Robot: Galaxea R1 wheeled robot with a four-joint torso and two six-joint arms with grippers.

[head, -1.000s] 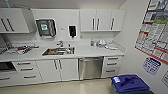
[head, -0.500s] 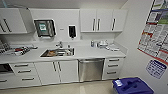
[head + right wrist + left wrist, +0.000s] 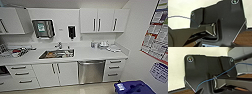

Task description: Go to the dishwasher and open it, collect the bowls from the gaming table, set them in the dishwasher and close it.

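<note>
One dishwasher (image 3: pixel 91 71) shut, under white counter (image 3: pixel 82 54), beside sink (image 3: pixel 57 54).

The dishwasher (image 3: pixel 91 71) sits built into the run of white lower cabinets, under the worktop (image 3: pixel 95 54), just right of the sink cupboard doors and left of a stack of drawers. Its brushed steel front is shut and upright, with one horizontal bar handle across the top edge.

At my twelve o'clock, a white countertop (image 3: pixel 100 53) with a steel sink (image 3: pixel 57 54); white wall cabinets (image 3: pixel 103 20) at one; posters (image 3: pixel 158 32) at three.
</note>
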